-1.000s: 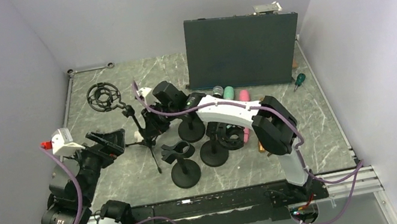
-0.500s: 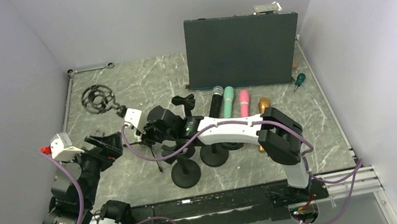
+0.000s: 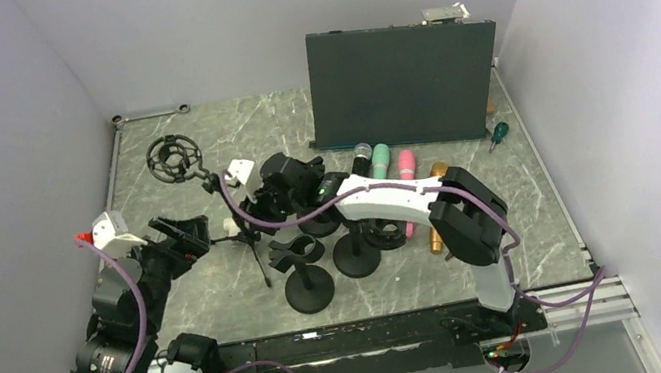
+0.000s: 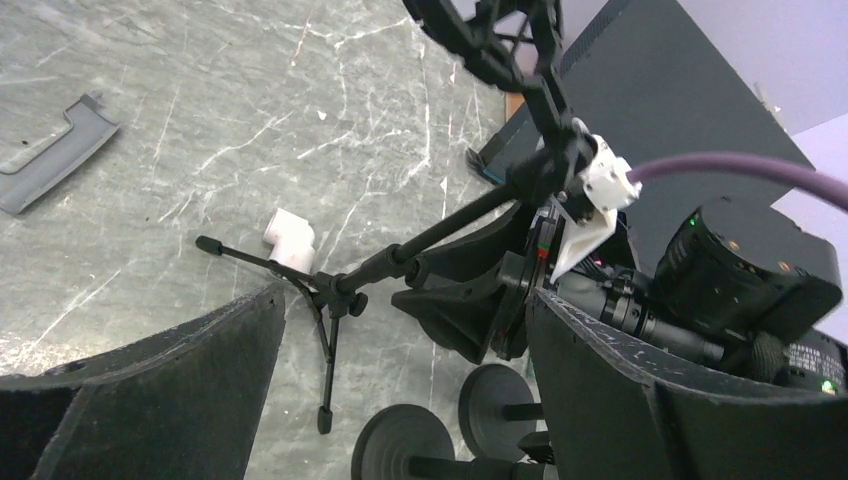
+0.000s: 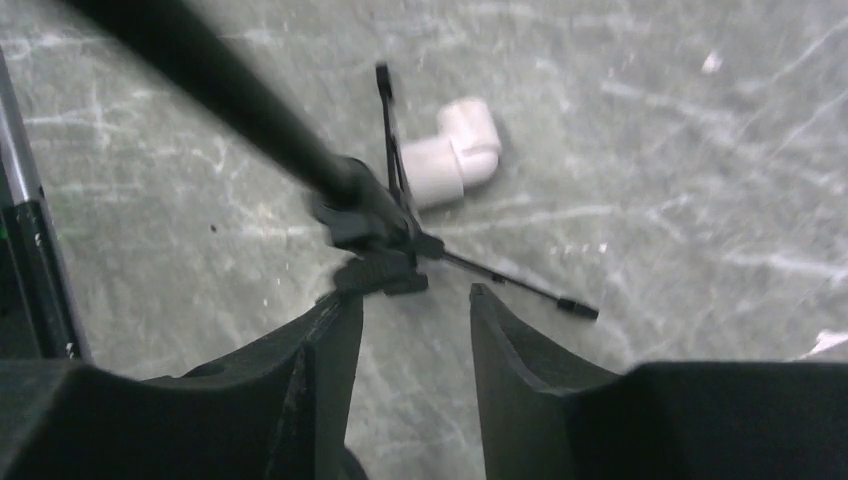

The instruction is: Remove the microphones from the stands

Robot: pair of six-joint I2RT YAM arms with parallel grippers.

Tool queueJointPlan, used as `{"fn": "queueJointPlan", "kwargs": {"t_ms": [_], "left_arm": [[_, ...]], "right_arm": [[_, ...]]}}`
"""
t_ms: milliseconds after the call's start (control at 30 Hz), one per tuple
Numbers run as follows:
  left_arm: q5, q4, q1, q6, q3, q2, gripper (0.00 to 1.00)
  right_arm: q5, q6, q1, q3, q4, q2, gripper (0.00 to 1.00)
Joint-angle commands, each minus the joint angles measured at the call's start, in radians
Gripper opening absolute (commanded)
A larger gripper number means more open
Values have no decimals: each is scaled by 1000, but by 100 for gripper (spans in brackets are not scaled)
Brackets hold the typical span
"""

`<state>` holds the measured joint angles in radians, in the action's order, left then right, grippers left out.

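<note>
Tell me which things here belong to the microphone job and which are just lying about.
Job: tripod stand, round-base stands, microphones.
Lying about: white pipe elbow, green screwdriver, dark board.

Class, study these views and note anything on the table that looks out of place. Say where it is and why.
A white pipe elbow lies beside the legs of the tripod stand. It is a plumbing fitting, which looks odd among microphone gear.
</note>
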<state>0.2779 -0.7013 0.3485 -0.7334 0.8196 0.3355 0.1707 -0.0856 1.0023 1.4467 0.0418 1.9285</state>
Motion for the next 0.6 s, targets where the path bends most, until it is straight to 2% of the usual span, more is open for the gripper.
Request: {"fn": "queueJointPlan", "kwargs": {"t_ms": [0, 133, 333, 567], "left_arm": [[-36, 31, 1, 7, 32, 23, 93], [-45, 42, 1, -8, 4, 6, 93], [-45, 38, 1, -14, 5, 3, 93], [-48, 43, 1, 11, 22, 17, 94]], "right_arm": [[133, 199, -63, 49, 128, -2, 50], [189, 282, -95, 59, 154, -23, 60], [246, 322, -102, 110, 171, -21, 63], [236, 338, -102, 156, 192, -29, 65]]}}
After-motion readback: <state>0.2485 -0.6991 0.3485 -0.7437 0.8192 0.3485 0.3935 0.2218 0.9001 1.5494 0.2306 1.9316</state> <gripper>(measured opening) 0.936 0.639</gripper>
